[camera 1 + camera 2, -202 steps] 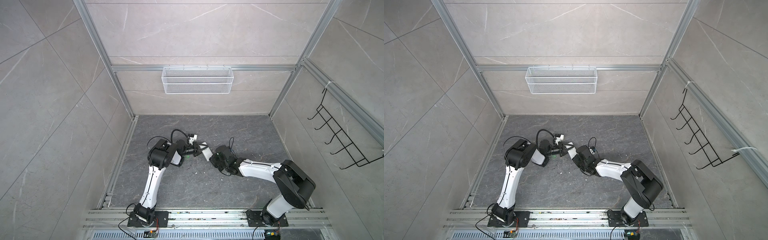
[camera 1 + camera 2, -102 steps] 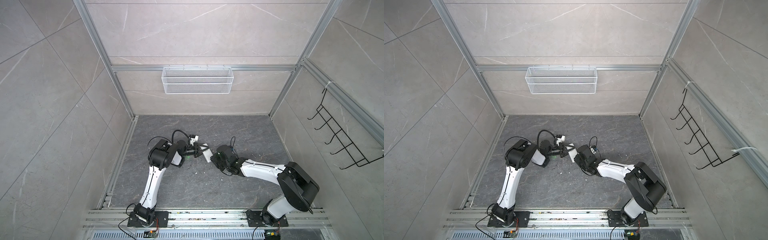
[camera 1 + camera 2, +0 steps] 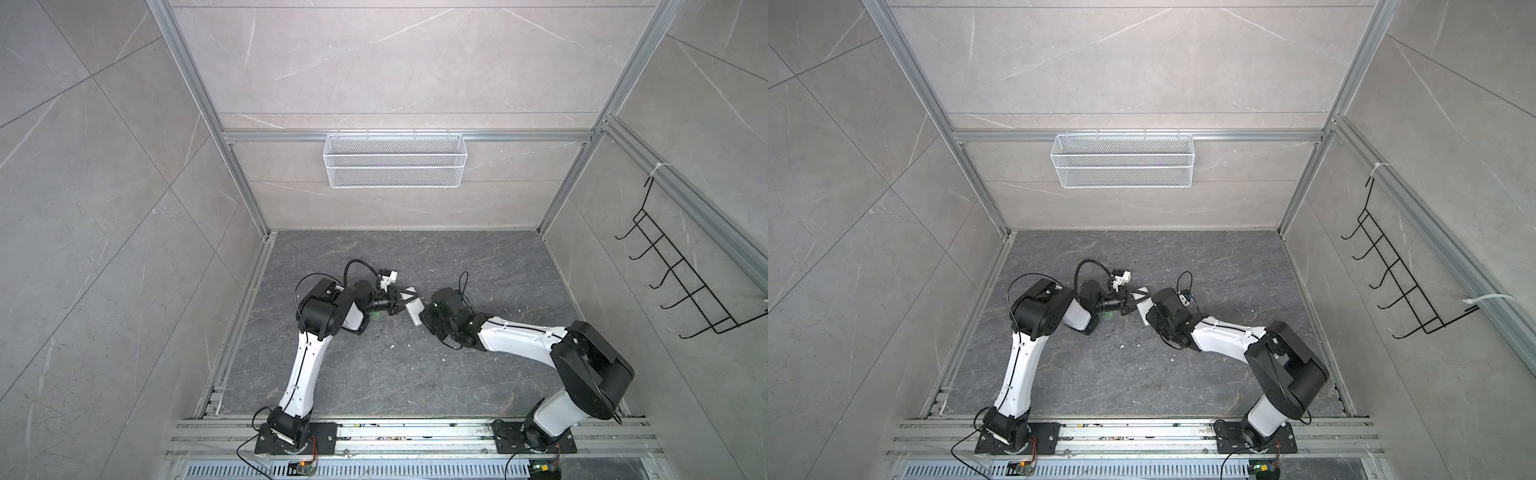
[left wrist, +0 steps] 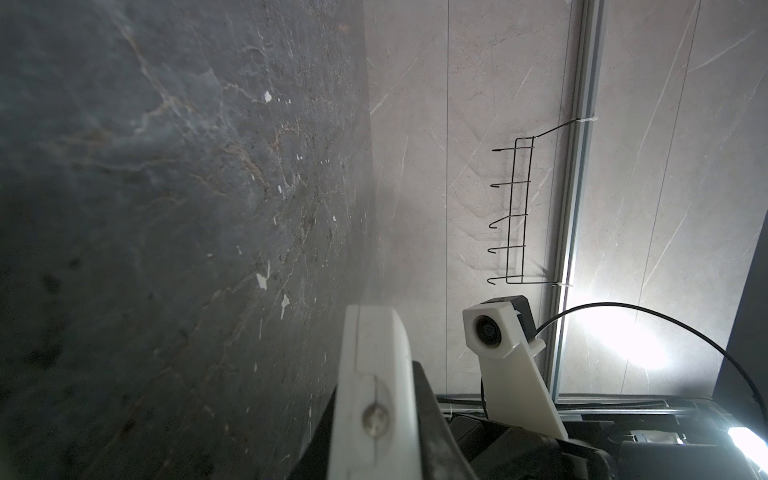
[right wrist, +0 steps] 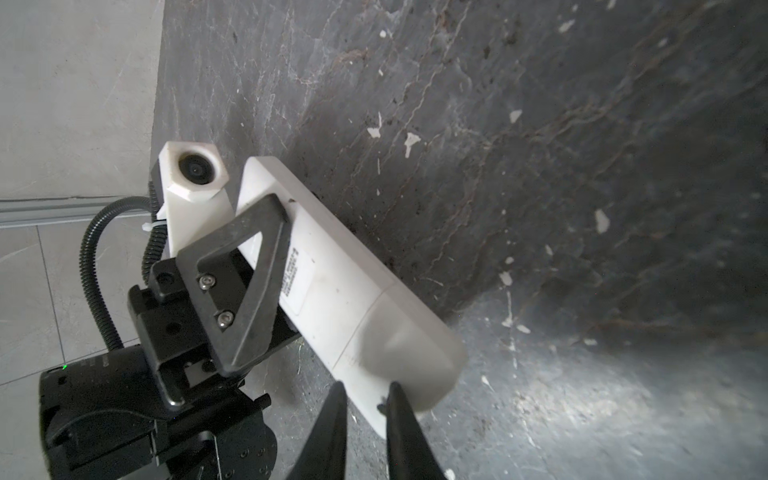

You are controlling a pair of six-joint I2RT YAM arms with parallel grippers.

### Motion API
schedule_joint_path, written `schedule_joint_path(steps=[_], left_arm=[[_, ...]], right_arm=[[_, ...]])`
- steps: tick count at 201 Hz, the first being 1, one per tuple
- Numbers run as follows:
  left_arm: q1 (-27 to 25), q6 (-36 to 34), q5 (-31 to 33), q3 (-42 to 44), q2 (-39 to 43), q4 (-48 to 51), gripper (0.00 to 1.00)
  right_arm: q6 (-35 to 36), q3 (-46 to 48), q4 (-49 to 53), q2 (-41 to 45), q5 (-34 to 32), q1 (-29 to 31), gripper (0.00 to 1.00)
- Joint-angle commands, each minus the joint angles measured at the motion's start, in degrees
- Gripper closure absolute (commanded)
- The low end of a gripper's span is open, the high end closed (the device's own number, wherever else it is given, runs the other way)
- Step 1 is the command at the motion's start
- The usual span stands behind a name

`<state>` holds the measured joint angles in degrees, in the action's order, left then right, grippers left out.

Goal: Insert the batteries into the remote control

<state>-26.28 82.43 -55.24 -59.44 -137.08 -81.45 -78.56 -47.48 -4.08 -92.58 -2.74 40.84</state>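
hardly anything has shifted over the last second: the right arm [image 3: 519,345] has only nudged its elbow, and both grippers stay at the remote [image 5: 332,291], which sits over the middle of the floor [image 3: 374,374] in both top views. the left gripper [image 3: 409,300] is clamped across the remote's far half, one dark triangular finger lying flat on its labelled white back. the right gripper [image 5: 365,395] has its jaws a narrow slit apart at the near end, astride the remote's edge past the cover seam. whether they pinch it or merely touch, i cannot tell. the back looks closed, and no batteries show in any view. my guess is that the right arm is either working the cover loose or pressing it home, and these frames don't settle which.
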Motion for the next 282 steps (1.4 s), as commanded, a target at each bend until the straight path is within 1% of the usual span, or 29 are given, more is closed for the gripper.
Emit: schedule_joint_path(steps=[1,52,99,127,254,282], left_arm=[[-0.57,-0.27,-2.45,1.06,1.73,0.35,1.00],[-0.60,-0.36,-2.36,1.17,1.77,0.35,1.00],[-0.50,-0.43,-2.29,1.25,1.81,0.33,1.00],[-0.50,-0.49,-2.22,1.29,1.76,0.33,1.00],[0.05,-0.67,-1.80,1.67,1.90,0.33,1.00],[0.05,-0.69,-1.71,1.67,1.79,0.33,1.00]], right_arm=[[0.61,-1.80,7.46,-2.55,-0.38,-0.15,0.82],[2.54,-5.69,15.29,-3.84,-0.79,-0.19,0.85],[2.28,-3.48,12.75,-3.38,1.21,-0.09,0.86],[2.62,-1.85,9.49,-2.96,2.95,-0.07,0.86],[3.98,-1.38,13.70,0.42,2.68,-0.07,0.85],[5.36,-1.96,14.96,2.28,2.13,-0.06,0.82]])
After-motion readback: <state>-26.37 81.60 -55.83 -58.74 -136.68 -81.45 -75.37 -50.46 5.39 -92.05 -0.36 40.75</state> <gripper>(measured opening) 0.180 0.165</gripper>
